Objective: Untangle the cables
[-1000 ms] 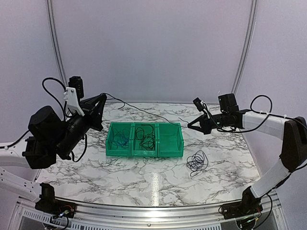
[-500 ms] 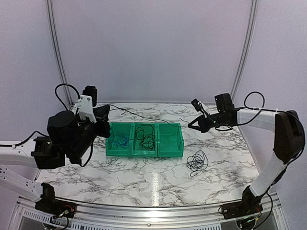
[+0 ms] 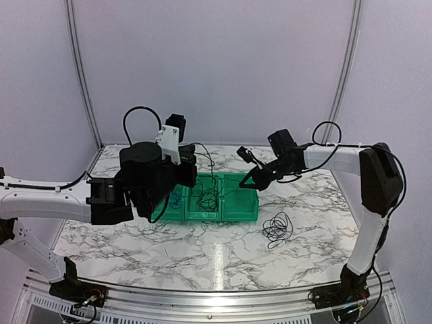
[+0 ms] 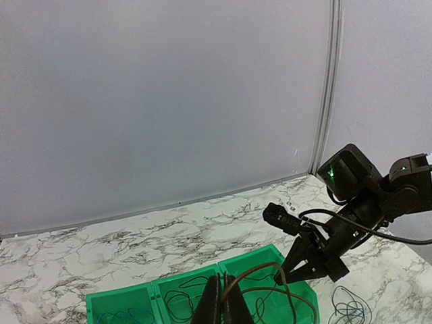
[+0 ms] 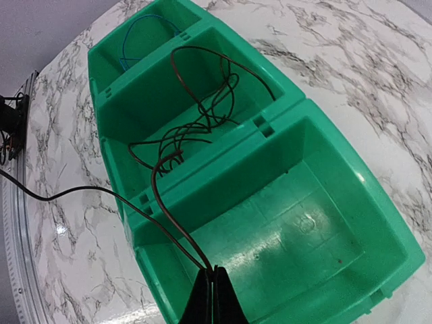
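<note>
Both claws are closed, each pinching a thin black cable. Your right claw (image 5: pixel 211 297) has its fingers pressed flat together on that black cable (image 5: pixel 156 192). The cable leaves the tips as two strands, one off to the left and one toward the middle compartment. Directly beneath this claw you see the bare end compartment of the green bin (image 5: pixel 290 223). One compartment beyond lies a tangle of black cables (image 5: pixel 199 125), and the furthest compartment holds a blue cable (image 5: pixel 145 27).

Your left claw (image 4: pixel 220 304) is likewise clamped, fingers together, with cable looping out just ahead of its tips, above the bin. The right claw faces it over the bin, near but apart, with a thin strand spanning the gap between them. Outside the bin, on the marble table (image 3: pixel 169 250) to the near side of the right claw, a loose coil (image 3: pixel 277 227) of black cable lies by itself.
</note>
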Robot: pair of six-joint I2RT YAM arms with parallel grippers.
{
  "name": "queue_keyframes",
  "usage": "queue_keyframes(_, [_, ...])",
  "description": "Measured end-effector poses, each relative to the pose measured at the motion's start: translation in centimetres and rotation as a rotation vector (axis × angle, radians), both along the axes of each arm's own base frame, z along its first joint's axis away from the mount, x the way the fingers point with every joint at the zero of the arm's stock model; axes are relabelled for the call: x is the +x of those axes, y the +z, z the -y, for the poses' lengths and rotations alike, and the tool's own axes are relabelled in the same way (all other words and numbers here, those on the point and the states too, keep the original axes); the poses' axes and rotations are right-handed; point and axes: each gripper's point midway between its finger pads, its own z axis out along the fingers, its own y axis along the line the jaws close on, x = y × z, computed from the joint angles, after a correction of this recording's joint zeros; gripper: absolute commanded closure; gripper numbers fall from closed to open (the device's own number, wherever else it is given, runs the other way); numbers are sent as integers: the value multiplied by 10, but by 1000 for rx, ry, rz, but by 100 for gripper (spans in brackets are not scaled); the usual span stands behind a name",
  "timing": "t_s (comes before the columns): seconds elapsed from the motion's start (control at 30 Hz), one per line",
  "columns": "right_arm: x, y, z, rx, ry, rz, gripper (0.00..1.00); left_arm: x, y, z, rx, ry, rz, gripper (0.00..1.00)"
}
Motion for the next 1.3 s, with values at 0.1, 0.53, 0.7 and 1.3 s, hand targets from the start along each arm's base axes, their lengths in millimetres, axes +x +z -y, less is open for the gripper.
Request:
queue_keyframes(0.1, [-1, 13, -22, 9, 47, 23, 100, 5, 7, -5, -32, 9, -1, 100])
queue_keyframes(0.53, [7, -16, -106, -66, 131, 17, 71, 25, 2, -57, -135, 105, -38, 100])
queue_keyframes(0.7, [5, -12, -100, -97, 117, 28, 62, 39, -19, -59, -128, 120, -79, 100])
queue_keyframes(1.3, [-26, 66, 47, -85, -39, 210, 61, 109, -12, -10, -148, 40, -107, 100])
